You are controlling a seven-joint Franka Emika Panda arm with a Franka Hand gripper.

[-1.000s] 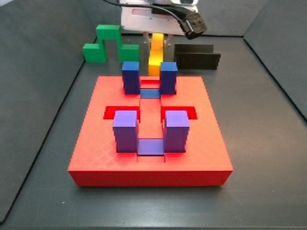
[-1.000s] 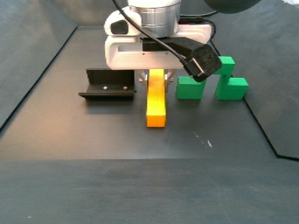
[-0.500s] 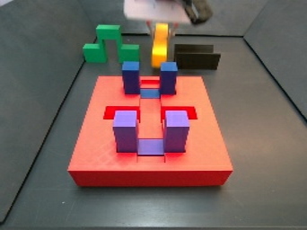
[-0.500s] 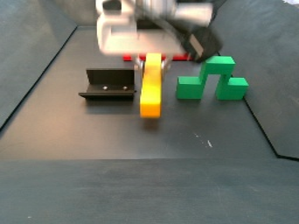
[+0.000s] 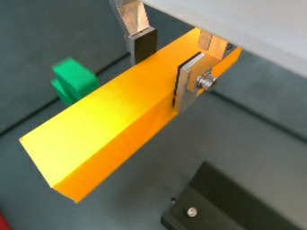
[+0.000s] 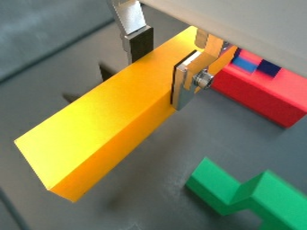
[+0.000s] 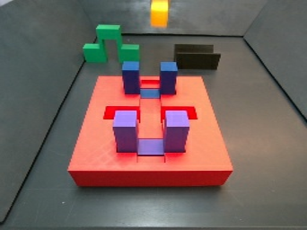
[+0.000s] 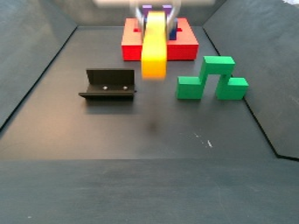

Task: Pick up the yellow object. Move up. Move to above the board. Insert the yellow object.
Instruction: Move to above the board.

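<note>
The end effector is gripping the yellow object near its middle, with its fingers pressing on both long sides. The bar is hanging in the air, clear of the board.

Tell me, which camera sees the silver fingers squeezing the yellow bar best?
A wrist view does: the gripper shows close up, both fingers clamped on the yellow object. Both wrist views show this. In one side view the fingers are out of frame; only the bar shows, lifted.
</note>
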